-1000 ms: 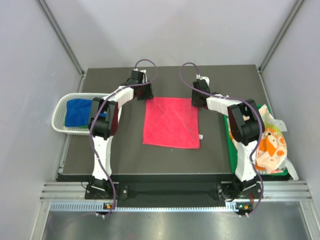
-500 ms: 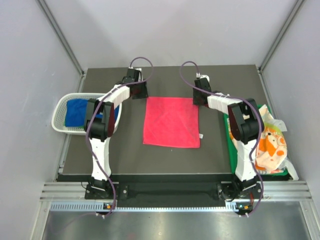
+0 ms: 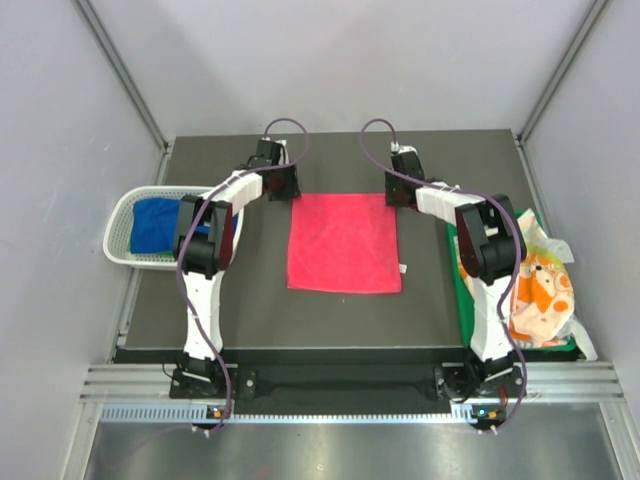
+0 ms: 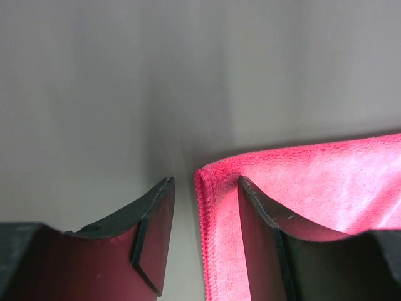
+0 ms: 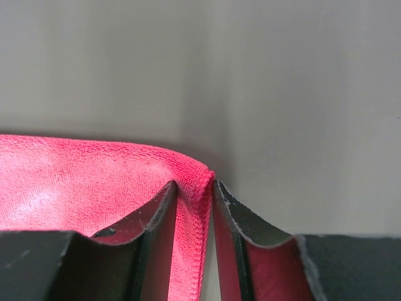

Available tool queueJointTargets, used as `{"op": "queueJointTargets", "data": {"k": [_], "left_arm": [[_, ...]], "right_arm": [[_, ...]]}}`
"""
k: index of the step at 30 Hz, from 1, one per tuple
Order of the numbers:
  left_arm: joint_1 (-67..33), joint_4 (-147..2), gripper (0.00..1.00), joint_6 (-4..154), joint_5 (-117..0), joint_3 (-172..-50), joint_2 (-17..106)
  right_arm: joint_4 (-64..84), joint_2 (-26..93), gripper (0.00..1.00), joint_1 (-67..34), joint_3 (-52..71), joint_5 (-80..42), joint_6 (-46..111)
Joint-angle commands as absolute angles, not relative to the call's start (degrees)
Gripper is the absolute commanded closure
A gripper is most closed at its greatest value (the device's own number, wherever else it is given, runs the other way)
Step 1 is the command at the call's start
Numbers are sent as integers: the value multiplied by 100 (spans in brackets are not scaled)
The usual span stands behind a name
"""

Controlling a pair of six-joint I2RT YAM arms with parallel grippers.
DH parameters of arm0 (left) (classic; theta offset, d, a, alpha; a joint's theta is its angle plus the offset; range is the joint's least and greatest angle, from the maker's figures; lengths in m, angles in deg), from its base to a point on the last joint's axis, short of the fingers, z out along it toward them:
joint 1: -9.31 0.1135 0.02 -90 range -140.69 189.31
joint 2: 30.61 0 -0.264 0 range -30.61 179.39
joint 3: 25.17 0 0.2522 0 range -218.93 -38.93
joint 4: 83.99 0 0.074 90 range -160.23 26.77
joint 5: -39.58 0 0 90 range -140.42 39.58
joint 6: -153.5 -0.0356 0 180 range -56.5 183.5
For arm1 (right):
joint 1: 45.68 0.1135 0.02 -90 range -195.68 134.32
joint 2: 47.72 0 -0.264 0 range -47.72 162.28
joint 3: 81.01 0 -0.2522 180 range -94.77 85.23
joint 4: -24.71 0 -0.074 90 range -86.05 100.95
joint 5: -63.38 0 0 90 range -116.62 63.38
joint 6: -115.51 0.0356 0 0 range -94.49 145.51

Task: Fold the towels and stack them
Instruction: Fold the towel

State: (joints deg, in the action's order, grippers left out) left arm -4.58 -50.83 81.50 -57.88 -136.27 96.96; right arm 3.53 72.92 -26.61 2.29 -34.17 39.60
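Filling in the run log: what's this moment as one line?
stage: grasping far corners | red towel: spread flat | left fingers: open, astride far-left corner | right fingers: pinching far-right corner

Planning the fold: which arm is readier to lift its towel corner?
Right: the right claw is closed on the towel corner; the left claw stands open around its corner, not yet gripping.

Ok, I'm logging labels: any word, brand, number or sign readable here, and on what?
No text can be read.
White tag on the pink towel edge: too small to read.
Print on the orange-and-white cloth at the right: too small to make out.
Both wrist views: no writing.
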Motion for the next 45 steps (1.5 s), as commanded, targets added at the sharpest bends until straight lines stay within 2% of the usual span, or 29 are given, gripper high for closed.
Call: {"op": "queueJointTargets", "data": {"k": [1, 4, 9, 16, 23, 27, 31, 32, 35, 45], "left_arm": [[-422, -5107, 50, 8170, -5772, -13737, 9832], [-422, -5116, 52, 8152, -5780, -13728, 9894], [-422, -5212, 57, 8187, -5798, -13631, 9938], [-431, -5257, 59, 8275, -5824, -13596, 9990], [-422, -5318, 66, 8328, -5789, -13561, 10008], [-422, -5388, 73, 8363, -5815, -13473, 10034], [-422, -5502, 89, 8398, -5815, -13411, 10026], [-422, -5537, 93, 8415, -5815, -13403, 10017], [-422, -5739, 100, 8477, -5842, -13394, 9991], [-405, -7197, 100, 8749, -5341, -13350, 9815]], "right_arm": [[374, 7313, 70, -2748, -64, -3400, 3879], [339, 7322, 69, -2766, -116, -3470, 3870], [330, 7366, 60, -2766, -213, -3479, 3905], [313, 7462, 62, -2766, -266, -3418, 3958], [269, 7524, 74, -2775, -275, -3330, 3993], [120, 7559, 80, -2766, -371, -3233, 4010], [102, 7542, 87, -2792, -380, -3189, 4037], [93, 7542, 92, -2801, -398, -3163, 4045], [75, 7568, 100, -2819, -477, -3154, 4072], [391, 7682, 100, -2977, -802, -3180, 4125]]}}
